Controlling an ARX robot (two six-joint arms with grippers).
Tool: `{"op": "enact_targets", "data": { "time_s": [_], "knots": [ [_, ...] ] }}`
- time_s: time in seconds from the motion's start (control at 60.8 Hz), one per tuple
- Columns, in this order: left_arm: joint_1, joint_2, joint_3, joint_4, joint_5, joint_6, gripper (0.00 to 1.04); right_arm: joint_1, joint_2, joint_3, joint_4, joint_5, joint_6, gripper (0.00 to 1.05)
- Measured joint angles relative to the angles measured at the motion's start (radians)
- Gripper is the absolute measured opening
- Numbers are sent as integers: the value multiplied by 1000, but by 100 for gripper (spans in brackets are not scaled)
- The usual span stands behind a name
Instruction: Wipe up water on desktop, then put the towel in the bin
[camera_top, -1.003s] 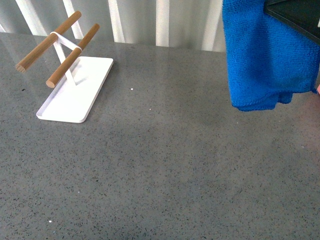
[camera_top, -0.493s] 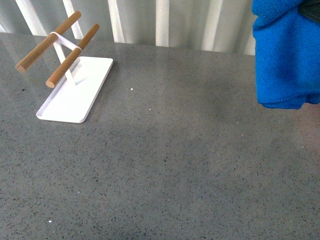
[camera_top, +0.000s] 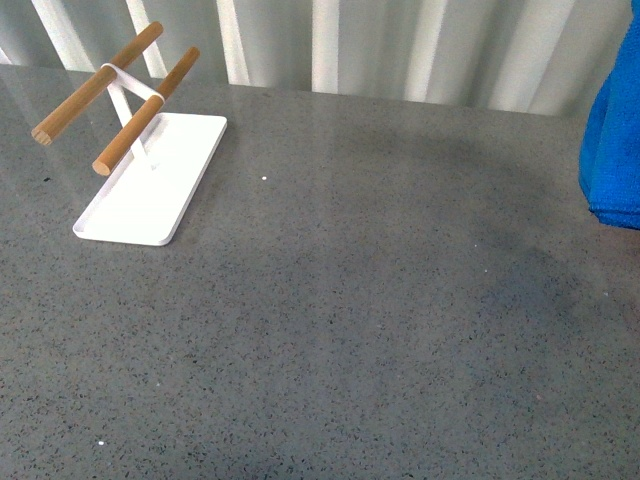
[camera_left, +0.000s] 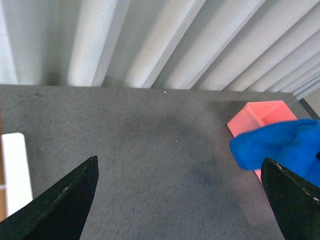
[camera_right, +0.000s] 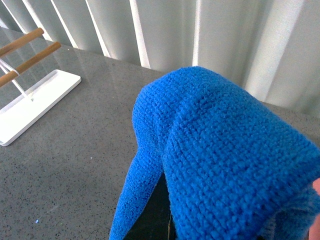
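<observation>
The blue towel (camera_top: 613, 150) hangs at the far right edge of the front view, above the speckled grey desktop (camera_top: 350, 320). In the right wrist view the towel (camera_right: 225, 155) drapes over my right gripper (camera_right: 154, 215), which is shut on it; only a dark sliver of the gripper shows. In the left wrist view the towel (camera_left: 277, 147) hangs in front of a pink bin (camera_left: 257, 116) at the desktop's far corner. My left gripper (camera_left: 180, 200) stands open above the bare desktop (camera_left: 125, 150), nothing between its fingers (camera_left: 65, 200).
A white tray (camera_top: 190, 135) with two wooden rods (camera_top: 95, 85) on a stand sits at the back left. A faint darker patch (camera_top: 525, 285) marks the desktop at the right. Pale pleated curtains (camera_top: 400, 45) run behind the desk.
The towel has moved steadily right, from upper right of the front view to its very edge. The dark arm part above it has left the view.
</observation>
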Motion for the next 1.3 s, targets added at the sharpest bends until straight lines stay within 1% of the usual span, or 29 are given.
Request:
{"op": "enact_targets", "data": {
  "time_s": [0.148, 0.23, 0.362, 0.378, 0.411, 0.444, 0.46, 0.477, 0.493, 0.526, 0.559, 0.576, 0.608, 0.625, 0.707, 0.724, 0.789, 0.839, 0.855, 1.233, 1.266, 1.299],
  "knots": [
    [128, -181, -181, -65, 103, 102, 98, -10, 15, 0, 0, 3, 1, 4],
    [217, -286, -280, -105, 167, 160, 98, -10, 20, 0, 1, 6, 2, 4],
    [344, -375, -382, -144, 249, 225, 98, -9, 29, 0, 6, 10, 2, 4],
    [351, -378, -391, -137, 237, 225, 98, -8, 30, 0, 6, 10, 2, 4],
    [353, -392, -438, -37, 141, 215, 93, -6, 31, 0, 7, 10, 2, 4],
    [360, -410, -525, 152, -22, 203, 86, -5, 31, 0, 7, 10, 2, 4],
    [363, -413, -546, 197, -55, 198, 84, -4, 31, 0, 7, 10, 2, 4],
    [368, -419, -588, 282, -117, 196, 80, -3, 31, 0, 7, 11, 2, 4],
    [370, -422, -606, 319, -142, 196, 79, -3, 31, 0, 7, 11, 2, 4],
    [375, -434, -675, 454, -218, 190, 72, -2, 31, 0, 7, 11, 2, 4],
    [373, -450, -716, 528, -261, 185, 66, -1, 31, 0, 7, 11, 1, 4],
    [372, -456, -721, 536, -266, 185, 64, -1, 31, 0, 7, 11, 1, 4],
    [360, -488, -760, 589, -300, 180, 57, -1, 31, 0, 7, 11, 1, 4],
    [345, -515, -779, 597, -315, 178, 52, 0, 30, 0, 7, 11, 1, 4],
    [290, -597, -840, 590, -360, 174, 32, 1, 30, 0, 4, 10, 0, 4],
    [275, -615, -856, 583, -370, 174, 26, 1, 30, 0, 1, 10, -1, 4],
    [243, -666, -893, 561, -402, 174, 12, 1, 31, -1, -5, 14, -3, 4],
    [228, -694, -908, 549, -418, 172, 5, 1, 30, -1, -7, 14, -3, 4],
    [221, -708, -914, 542, -426, 168, 3, 1, 30, -1, -8, 13, -4, 4],
    [121, -943, -998, 395, -523, 170, 3, 10, 30, -1, -18, 18, -10, 4],
    [84, -959, -1009, 386, -576, 170, 3, 14, 30, -1, -21, 20, -11, 4],
    [59, -965, -1025, 408, -603, 169, 3, 16, 30, -1, -24, 22, -12, 4]
  ]
}}
